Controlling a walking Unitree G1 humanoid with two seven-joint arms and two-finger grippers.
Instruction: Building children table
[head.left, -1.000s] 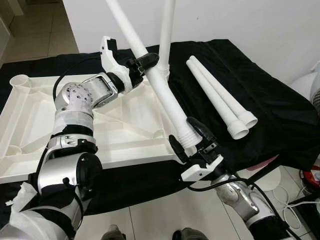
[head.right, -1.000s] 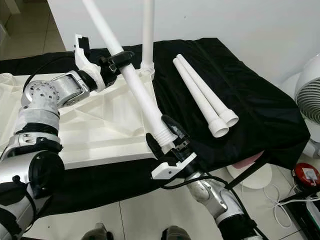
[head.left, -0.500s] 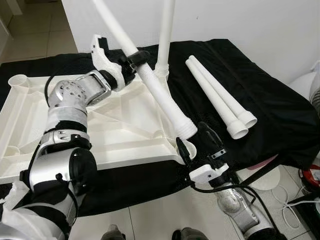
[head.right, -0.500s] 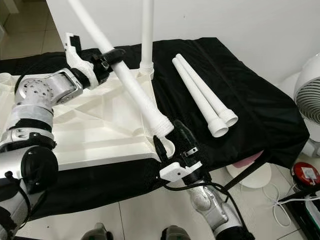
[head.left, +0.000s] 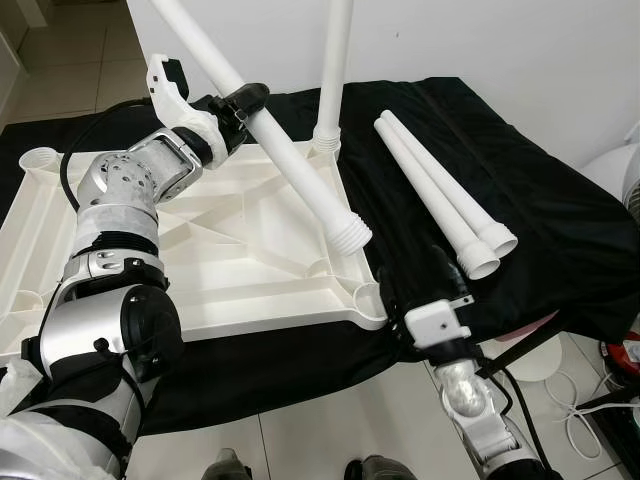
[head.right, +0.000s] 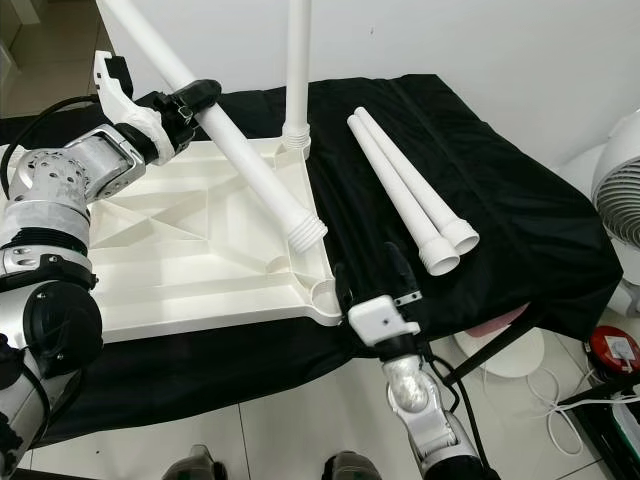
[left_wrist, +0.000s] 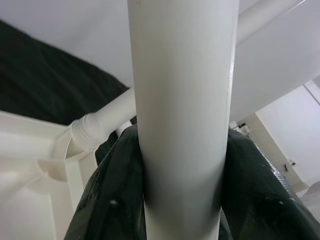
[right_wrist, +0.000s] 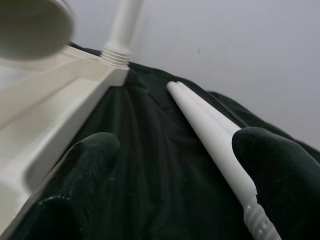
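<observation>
Above the near corner socket (head.left: 368, 298) of the upturned white tabletop (head.left: 200, 255), the loose leg (head.left: 280, 160) now hangs clear, threaded end swung up and away from where it nearly met the socket half a second ago. Clenched round its shaft by the left end effector (head.left: 243, 100); let go at the threaded end by the right end effector (head.left: 420, 290), fingers spread, dropped back beside the tabletop's corner. Seating not yet done (probably a re-aim). One leg (head.left: 332, 70) already upright in the far corner; two spare legs (head.left: 440, 195) lying together on the black-covered bench (head.left: 560, 230).
</observation>
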